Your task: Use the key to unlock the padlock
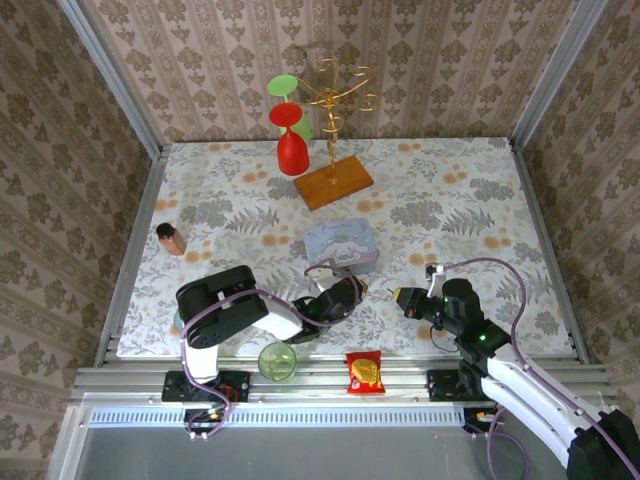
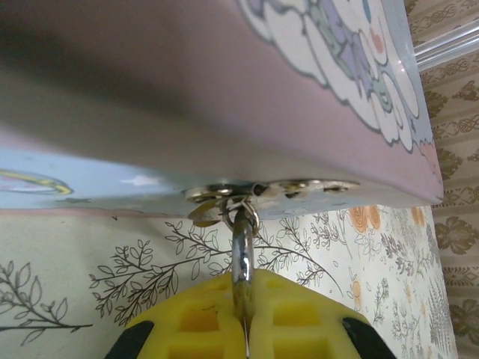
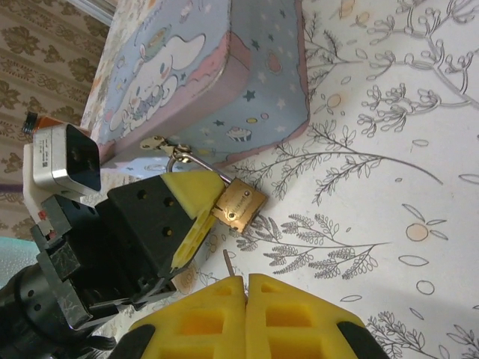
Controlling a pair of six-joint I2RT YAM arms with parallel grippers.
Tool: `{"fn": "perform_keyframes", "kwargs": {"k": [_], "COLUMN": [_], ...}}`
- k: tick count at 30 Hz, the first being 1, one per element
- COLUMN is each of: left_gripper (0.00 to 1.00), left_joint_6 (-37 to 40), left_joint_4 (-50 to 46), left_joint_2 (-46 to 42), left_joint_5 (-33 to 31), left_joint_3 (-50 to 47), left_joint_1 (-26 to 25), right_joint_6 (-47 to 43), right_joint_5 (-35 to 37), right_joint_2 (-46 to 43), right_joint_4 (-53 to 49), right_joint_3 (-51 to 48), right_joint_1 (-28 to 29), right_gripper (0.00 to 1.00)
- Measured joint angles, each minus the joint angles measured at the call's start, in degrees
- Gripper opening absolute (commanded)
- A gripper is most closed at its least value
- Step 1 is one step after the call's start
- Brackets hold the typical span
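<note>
The left arm (image 1: 235, 305) lies low across the near edge of the table (image 1: 450, 200), bent at the elbow and reaching right toward the front of the pastel tin box (image 1: 341, 245). The right arm (image 1: 500, 360) stretches from its base up and to the left, its wrist pointing at the same spot.

The left gripper (image 2: 243, 288) is closed tight. Its yellow fingers (image 3: 191, 187) pinch the silver shackle (image 2: 241, 250), which is threaded through the hasp (image 2: 224, 198) on the tin box's front wall. The right gripper (image 3: 245, 288) is also fully closed, the pads pressed together. It hovers well above the table, facing the left gripper (image 1: 348, 295) from the right.

The padlock (image 3: 238, 208) hangs from the left gripper's pinch. Its brass body sticks out to the side of the fingers, just in front of the box and close above the cloth.

The key (image 3: 227, 261) shows as a thin grey sliver poking from the right gripper's pinched tips. It points toward the padlock, near it but not touching.
</note>
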Motion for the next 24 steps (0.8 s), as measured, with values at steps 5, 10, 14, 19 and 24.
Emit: {"fn": "perform_keyframes", "kwargs": {"k": [5,10,14,19,24], "left_gripper": [0.07,0.30,0.39,0.47,0.50], "left_joint_6": [1.6,3.0,3.1,4.1,4.3], "left_joint_4": [-0.8,-3.0,-2.5,-3.9,-5.8], "left_joint_2": [-1.1,-1.4,-1.7,-1.3,0.4], "left_joint_5": [1.7,3.3,4.1,4.8,4.9], "left_joint_3": [-0.5,-0.6,-0.2,1.7,5.0], "left_joint_1": [0.1,0.6,0.6,0.6,0.3], "right_joint_6": [2.9,4.4,4.4,3.8,3.3], "right_joint_5": [-5.9,-10.6,-11.2,-11.0,-10.2], "right_joint_2": [9.5,20.5,21.2,17.4,12.9], "right_joint_4": [5.7,10.1,10.5,9.8,6.3], "right_joint_3": [0.0,0.2,1.0,2.2,2.2], "right_joint_1": [-1.3,-2.6,-2.6,-2.8,-3.8], "right_gripper": [0.00,0.00,0.00,0.00,0.00]}}
